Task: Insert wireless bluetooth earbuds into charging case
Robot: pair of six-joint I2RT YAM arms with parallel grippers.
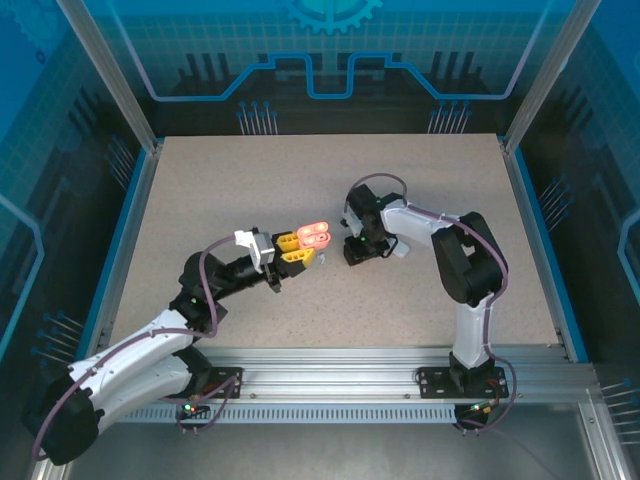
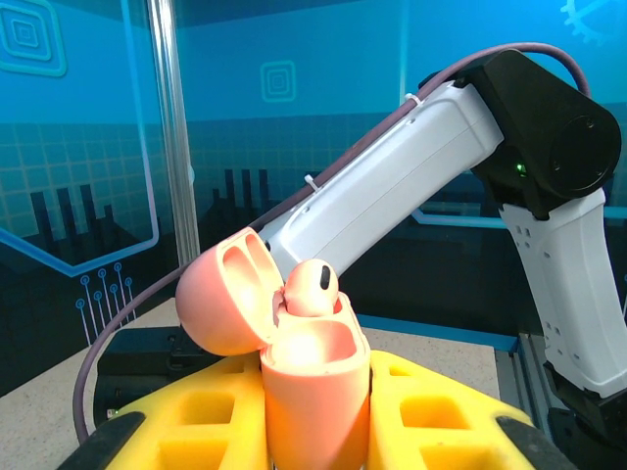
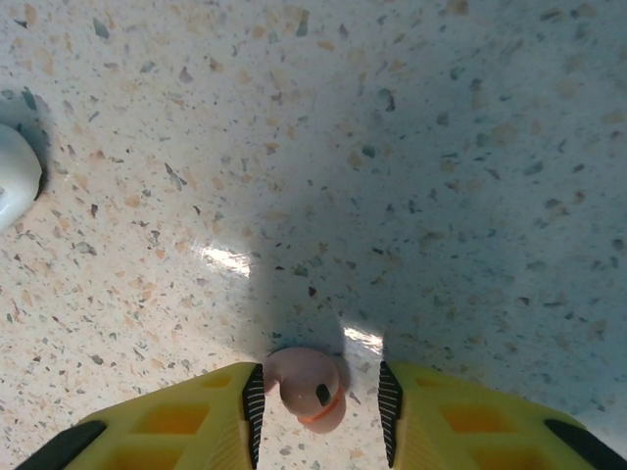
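Note:
My left gripper (image 1: pixel 293 248) is shut on a salmon-pink charging case (image 2: pixel 315 392), held upright above the table between its yellow fingers (image 2: pixel 191 416). The lid (image 2: pixel 223 299) is swung open to the left, and one pink earbud (image 2: pixel 312 289) sits in the far socket. The case shows as a pink shape (image 1: pixel 314 234) in the top view. My right gripper (image 3: pixel 320 392) points straight down at the table, open, with a second pink earbud (image 3: pixel 299 377) lying between its pads. That earbud lies close against the left pad (image 3: pixel 254 401) and well apart from the right one.
A rounded white object (image 3: pixel 15 176) lies on the speckled table (image 1: pixel 250 170) to the left of my right gripper; it also appears as a white object (image 1: pixel 400 250) beside that gripper. The right arm (image 2: pixel 392 186) crosses behind the case. Blue rails edge the table.

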